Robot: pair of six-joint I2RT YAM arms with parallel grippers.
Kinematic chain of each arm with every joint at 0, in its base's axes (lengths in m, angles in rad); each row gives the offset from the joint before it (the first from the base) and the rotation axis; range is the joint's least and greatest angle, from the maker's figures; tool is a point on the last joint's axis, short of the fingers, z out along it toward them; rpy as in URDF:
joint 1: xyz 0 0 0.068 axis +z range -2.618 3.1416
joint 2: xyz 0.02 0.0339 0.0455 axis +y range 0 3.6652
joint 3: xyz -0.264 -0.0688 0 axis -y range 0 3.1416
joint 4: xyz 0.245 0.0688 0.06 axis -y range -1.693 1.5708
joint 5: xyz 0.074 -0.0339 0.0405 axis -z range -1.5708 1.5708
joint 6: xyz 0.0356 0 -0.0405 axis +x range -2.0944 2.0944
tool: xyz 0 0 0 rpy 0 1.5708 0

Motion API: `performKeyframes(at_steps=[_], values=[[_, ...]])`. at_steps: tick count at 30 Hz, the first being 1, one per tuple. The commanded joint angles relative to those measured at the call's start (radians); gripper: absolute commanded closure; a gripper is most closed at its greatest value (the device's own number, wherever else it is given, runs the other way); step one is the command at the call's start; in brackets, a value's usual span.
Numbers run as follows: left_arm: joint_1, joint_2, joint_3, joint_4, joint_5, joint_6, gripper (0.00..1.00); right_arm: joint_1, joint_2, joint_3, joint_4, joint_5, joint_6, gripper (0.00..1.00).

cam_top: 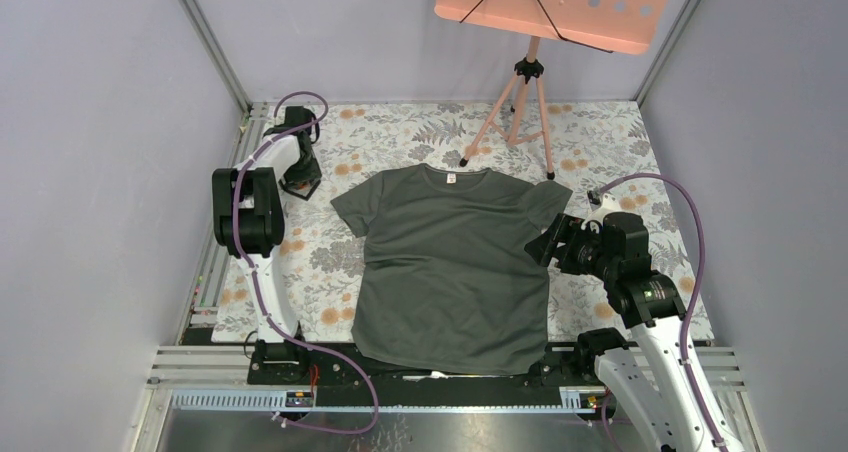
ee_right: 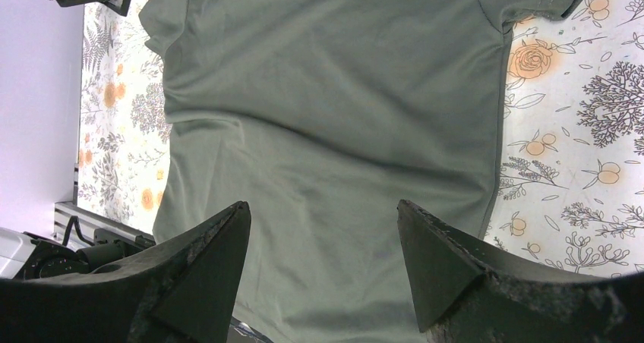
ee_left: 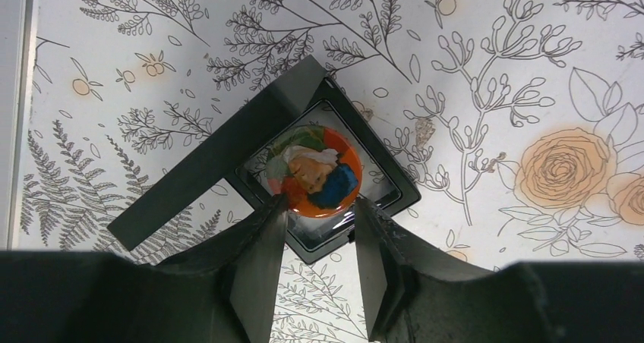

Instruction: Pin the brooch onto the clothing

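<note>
Floral tablecloth (cam_top: 620,142) covers the bench. At centre frame I see the grey-green T-shirt (cam_top: 450,262) lying flat, with an orange music stand (cam_top: 555,7) behind it. My right gripper (ee_right: 323,221) hangs over the shirt, fingers wide apart. At upper left, an open black case (ee_left: 205,168) holds the brooch (ee_left: 315,172), round and orange with a blue patch. My left gripper (ee_left: 319,214) stands narrow around its lower edge; I cannot tell whether it is pinching.

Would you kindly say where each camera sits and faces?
Top external: overhead behind the arms, facing down on the T-shirt; both show.
Left wrist: on that wrist, facing down past the left gripper at the brooch in its case.
Right wrist: on that wrist, facing the T-shirt past the right gripper.
Top and right wrist share the T-shirt.
</note>
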Motion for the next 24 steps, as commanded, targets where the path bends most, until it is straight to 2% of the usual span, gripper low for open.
performKeyframes(at_steps=[1, 12, 15, 20, 24], values=[[-0.001, 0.011, 0.028, -0.001, -0.048, 0.039, 0.57, -0.003, -0.008, 0.005, 0.008, -0.021, 0.004, 0.22], [-0.013, 0.023, 0.04, -0.001, -0.083, 0.087, 0.54, -0.002, -0.01, 0.009, 0.003, -0.02, 0.009, 0.23], [-0.017, 0.02, 0.038, 0.0, -0.095, 0.091, 0.57, -0.003, -0.013, 0.007, 0.003, -0.018, 0.008, 0.23], [-0.021, 0.019, 0.036, 0.005, -0.121, 0.11, 0.7, -0.003, -0.015, 0.006, 0.0, -0.017, 0.008, 0.23], [-0.039, 0.007, 0.036, 0.005, -0.149, 0.123, 0.72, -0.003, -0.016, 0.007, -0.004, -0.017, 0.008, 0.23]])
